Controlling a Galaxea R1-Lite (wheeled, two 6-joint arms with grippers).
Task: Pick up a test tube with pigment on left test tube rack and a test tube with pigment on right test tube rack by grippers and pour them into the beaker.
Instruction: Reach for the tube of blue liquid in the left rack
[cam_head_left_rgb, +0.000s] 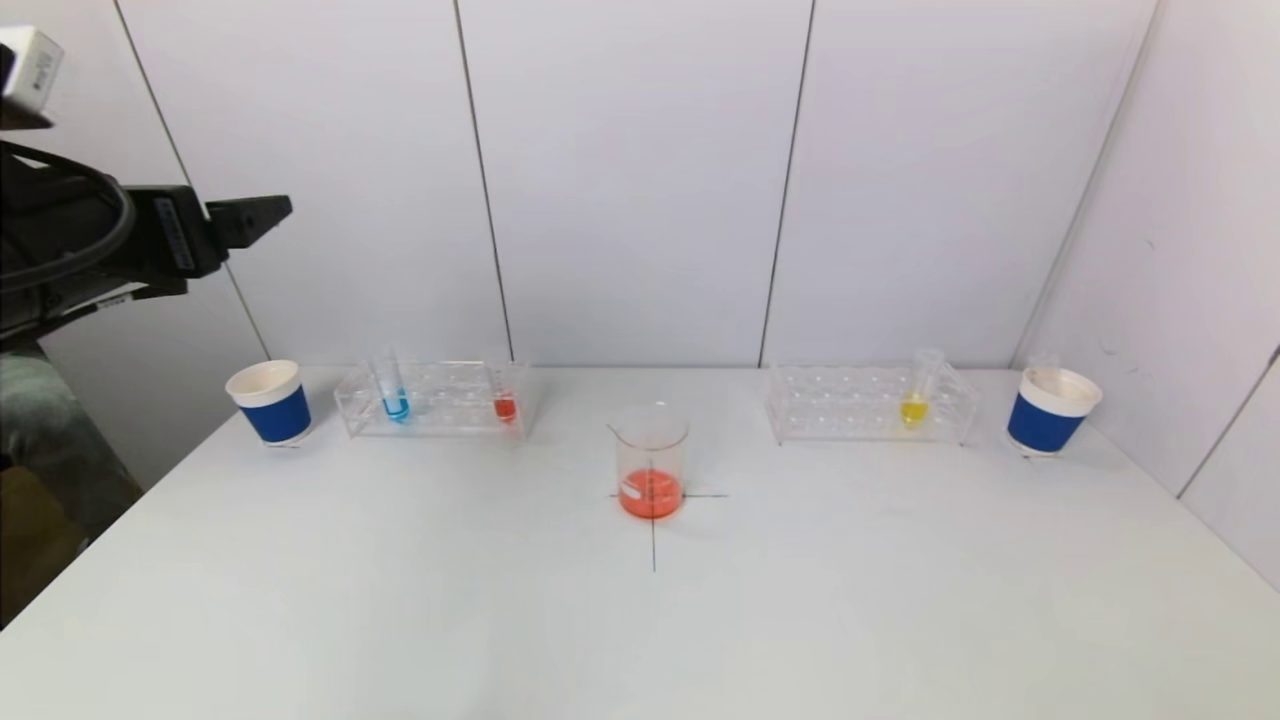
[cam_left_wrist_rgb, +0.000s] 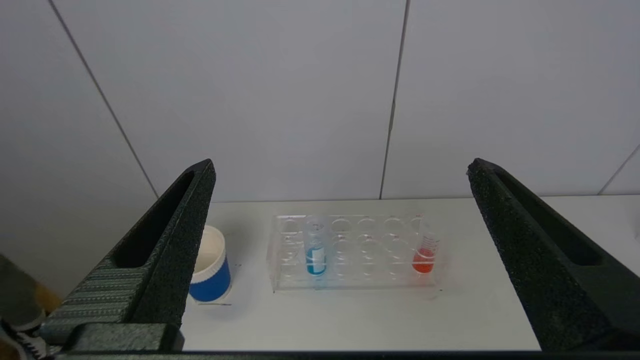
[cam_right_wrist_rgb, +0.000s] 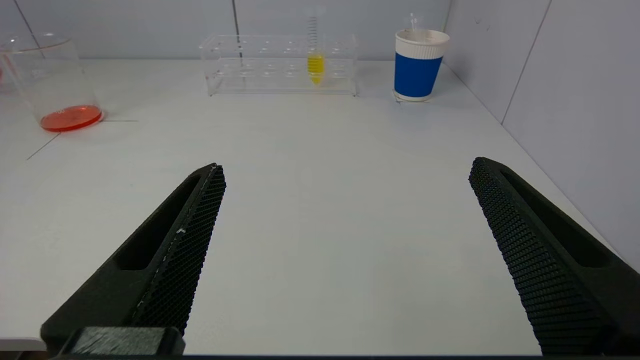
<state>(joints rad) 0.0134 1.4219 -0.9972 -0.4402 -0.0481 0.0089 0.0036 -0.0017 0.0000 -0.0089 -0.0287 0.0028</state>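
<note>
The left clear rack (cam_head_left_rgb: 440, 400) holds a blue-pigment tube (cam_head_left_rgb: 393, 392) and a red-pigment tube (cam_head_left_rgb: 504, 400); both show in the left wrist view, blue (cam_left_wrist_rgb: 315, 247) and red (cam_left_wrist_rgb: 424, 254). The right clear rack (cam_head_left_rgb: 868, 404) holds a yellow-pigment tube (cam_head_left_rgb: 917, 395), also in the right wrist view (cam_right_wrist_rgb: 315, 62). The beaker (cam_head_left_rgb: 651, 462) stands mid-table with red liquid in its bottom. My left gripper (cam_head_left_rgb: 250, 218) is open and empty, raised high at the far left, well short of the left rack. My right gripper (cam_right_wrist_rgb: 345, 172) is open and empty, well above bare table, out of the head view.
A blue-and-white paper cup (cam_head_left_rgb: 271, 402) stands left of the left rack, another (cam_head_left_rgb: 1050, 410) right of the right rack. The white table (cam_head_left_rgb: 640, 620) has a wall behind and a side wall at right. A cross is drawn under the beaker.
</note>
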